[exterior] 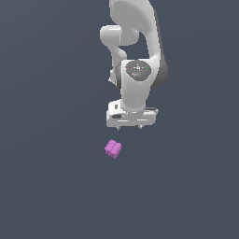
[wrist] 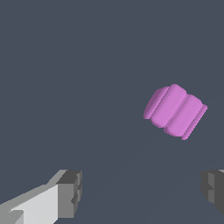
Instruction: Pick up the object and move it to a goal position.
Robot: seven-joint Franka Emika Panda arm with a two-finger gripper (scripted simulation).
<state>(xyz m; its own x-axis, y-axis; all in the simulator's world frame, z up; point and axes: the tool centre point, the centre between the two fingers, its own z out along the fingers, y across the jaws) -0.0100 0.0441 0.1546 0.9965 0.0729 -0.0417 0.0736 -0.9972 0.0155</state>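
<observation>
Dark grey-blue ground was seen all around in the exterior view, where the white gripper was held above the pink object, which lay apart from it, slightly toward that view's left. From the wrist view, the fingers were shown spread wide, nothing gripped, with the grooved object lying on the ground beyond them, untouched.

White arm hangs vertical, wrist down; gripper points downward; jaws spread wide, nothing between them; grey fingertips well apart.
</observation>
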